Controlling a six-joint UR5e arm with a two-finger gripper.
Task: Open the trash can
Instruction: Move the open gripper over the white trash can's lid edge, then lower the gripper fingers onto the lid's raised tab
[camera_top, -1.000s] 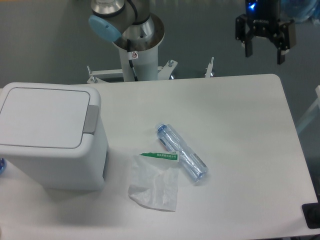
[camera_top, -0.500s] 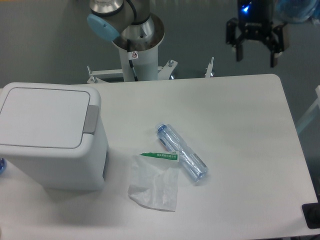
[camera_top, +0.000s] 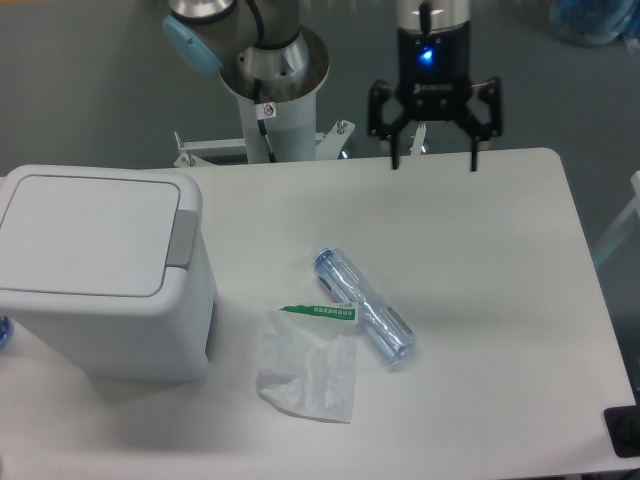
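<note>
At the top centre of your frame, gripper (camera_top: 433, 162) with fingers spread wide, holding nothing, trash can (camera_top: 100, 272) at left, lid shut, plastic bottle (camera_top: 364, 320) mid-table.

trash can (camera_top: 105, 275) | white, boxy | lid shut flat | grey button strip right | table's left end

White table (camera_top: 480, 250) carries trash can (camera_top: 95, 275), plastic bottle (camera_top: 364, 307), crumpled wrapper (camera_top: 307, 368).

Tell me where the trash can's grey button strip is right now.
The grey button strip runs along the right edge of the closed lid of the trash can, at the table's left side, facing the plastic bottle.
</note>
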